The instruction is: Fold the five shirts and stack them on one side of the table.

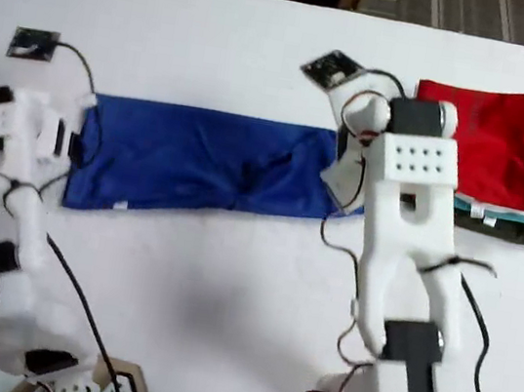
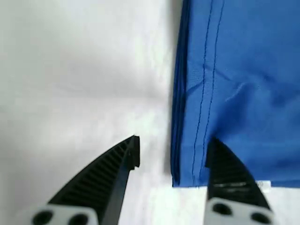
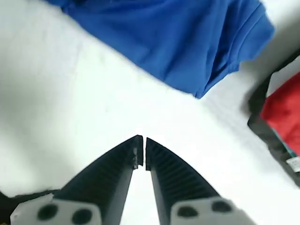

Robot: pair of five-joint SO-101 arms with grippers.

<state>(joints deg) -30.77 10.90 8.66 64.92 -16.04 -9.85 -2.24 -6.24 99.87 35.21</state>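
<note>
A blue shirt [image 1: 203,163], folded into a long strip, lies across the middle of the white table [image 1: 228,290]. My left gripper [image 2: 172,151] is open at the strip's left end. The shirt's hemmed corner [image 2: 225,84] lies between its fingers, and one finger [image 2: 227,168] sits over the cloth. In the high view this gripper [image 1: 76,142] is at the strip's left edge. My right gripper [image 3: 142,151] is shut on nothing, over bare table just off the blue shirt's right end [image 3: 178,42]. From above, the right gripper [image 1: 344,174] is by that end.
A stack of folded shirts [image 1: 492,142] with a red one on top lies at the far right of the table, close behind the right arm; its edge [image 3: 281,117] shows in the right wrist view. Cables run along both arms.
</note>
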